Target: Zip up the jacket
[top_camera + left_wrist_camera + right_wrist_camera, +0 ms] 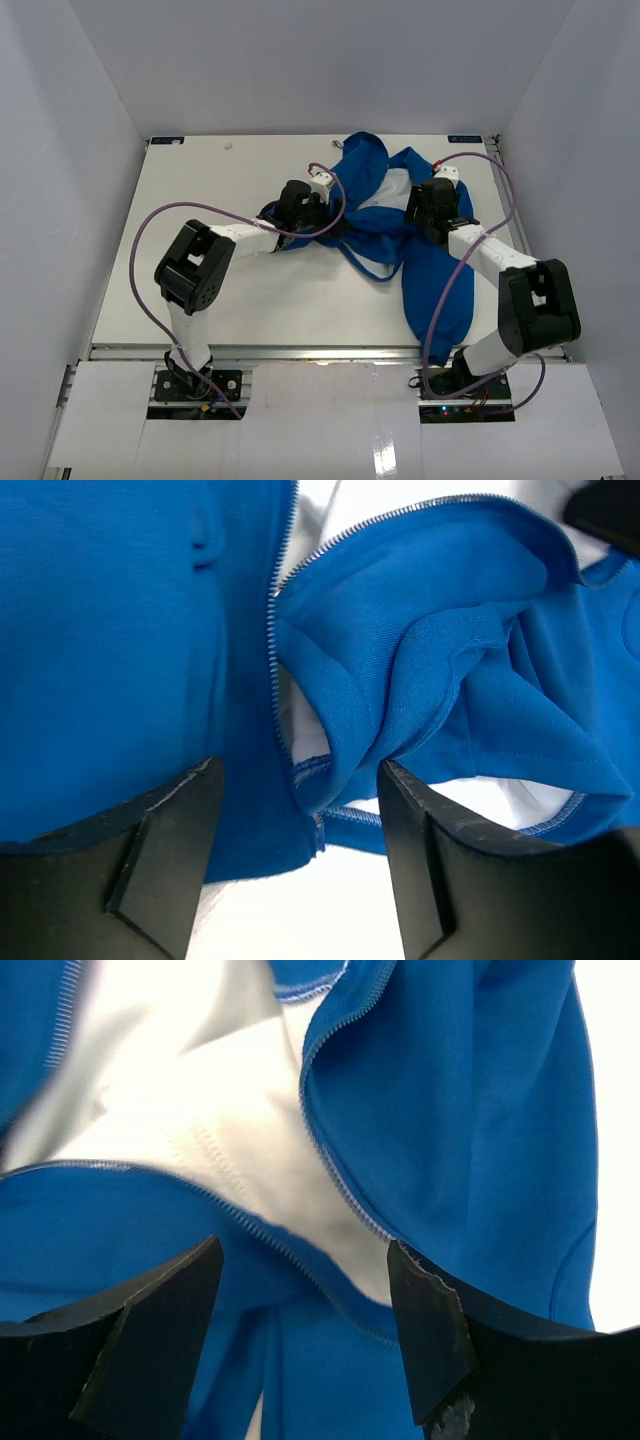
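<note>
Jacket [380, 235]: unzipped, crumpled, 1 o'clock on surface [200, 200].
L gripper [300, 800]: spread, over zipper edge [272, 660].
R gripper [305, 1285]: spread, over white lining [240, 1130].

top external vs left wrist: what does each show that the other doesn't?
Only top external: the whole jacket crumpled on the table, a sleeve trailing toward the near edge, and the right arm. Only left wrist: zipper teeth along two front edges that spread apart, plus hem stitching. Both: blue fabric, white lining, and the left tool open over the jacket.
</note>
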Robot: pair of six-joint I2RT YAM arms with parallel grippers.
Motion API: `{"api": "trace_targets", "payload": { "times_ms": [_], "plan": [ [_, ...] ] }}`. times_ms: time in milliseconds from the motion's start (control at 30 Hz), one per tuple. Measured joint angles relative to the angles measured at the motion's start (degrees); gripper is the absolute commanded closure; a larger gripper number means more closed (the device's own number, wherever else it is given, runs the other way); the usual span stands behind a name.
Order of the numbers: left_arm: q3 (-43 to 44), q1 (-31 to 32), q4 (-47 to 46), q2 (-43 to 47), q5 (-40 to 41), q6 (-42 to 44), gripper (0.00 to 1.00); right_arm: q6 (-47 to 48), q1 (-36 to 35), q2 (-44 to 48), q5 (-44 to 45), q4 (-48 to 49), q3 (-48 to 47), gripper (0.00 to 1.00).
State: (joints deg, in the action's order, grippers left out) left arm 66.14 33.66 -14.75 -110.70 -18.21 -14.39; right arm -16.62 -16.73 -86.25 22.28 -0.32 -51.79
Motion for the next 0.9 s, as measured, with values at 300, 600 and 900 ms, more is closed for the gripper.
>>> {"api": "trace_targets", "payload": {
  "times_ms": [300,600,900],
  "plan": [
    [-0.8,1.1,-4.5,-0.7,-3.1,-1.4,1.0,1.4,2.0,-9.7,1.8,-0.5,-7.4,0.55],
    [-7.9,1.9,-8.3,4.3,-4.1,-3.3,1.0,1.9,2.5,-10.2,0.9,-2.5,-10.3,0.37],
    [-14.3,2.8,-14.6,9.3,-8.2,-4.9,1.0,1.6,2.6,-4.5,2.4,-3.5,-10.2,0.33]
  ]
}}
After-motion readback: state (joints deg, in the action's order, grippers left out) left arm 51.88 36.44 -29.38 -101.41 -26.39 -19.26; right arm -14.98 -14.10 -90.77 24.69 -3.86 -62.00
